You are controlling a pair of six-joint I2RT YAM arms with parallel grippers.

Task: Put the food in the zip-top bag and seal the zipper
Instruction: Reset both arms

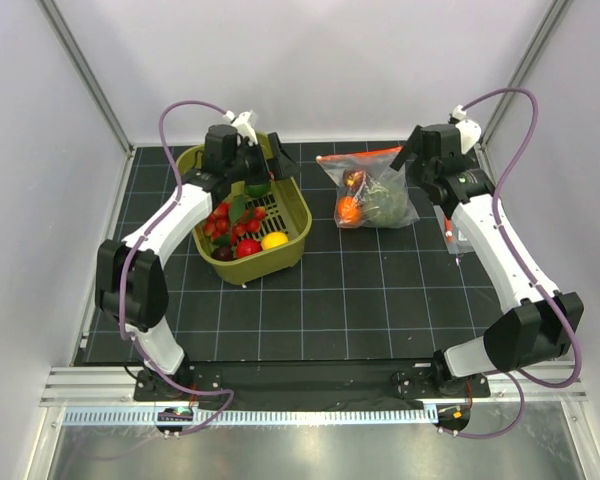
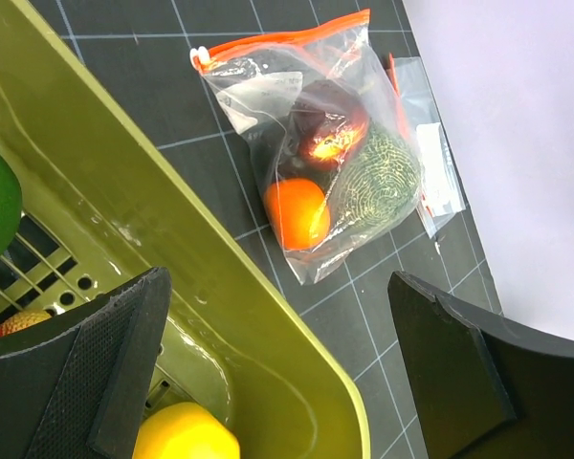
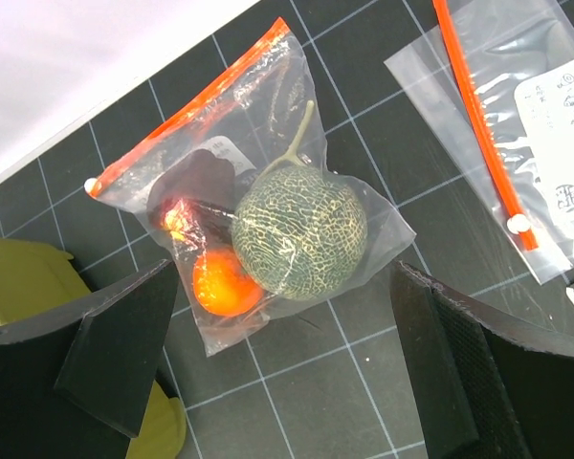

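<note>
Three pieces of the food sit inside the zip-top bag (image 3: 268,105): a netted pale-green melon (image 3: 299,228), a bright orange (image 3: 225,282) and a dark red-purple piece (image 3: 201,186). They are pressed together, the orange touching the melon. The bag lies on the black gridded mat (image 1: 360,300), apart from the olive-green basket (image 1: 302,215) to its left. The zipper (image 3: 187,105) runs flat and straight across the bag's mouth, at the end away from the arms; whether it is pressed shut I cannot tell.

More food is in the basket, including a yellow piece (image 1: 274,240), a red one (image 1: 248,248) and a green one (image 1: 257,186).

The left gripper (image 2: 282,325) hangs over the basket's rim on the side nearest the bag, jaws spread wide and holding nothing. The right gripper (image 3: 282,316) hovers above the bag, jaws equally wide and empty. A second clear bag (image 3: 545,124) with a white label lies flat on the mat just beside the filled one.
</note>
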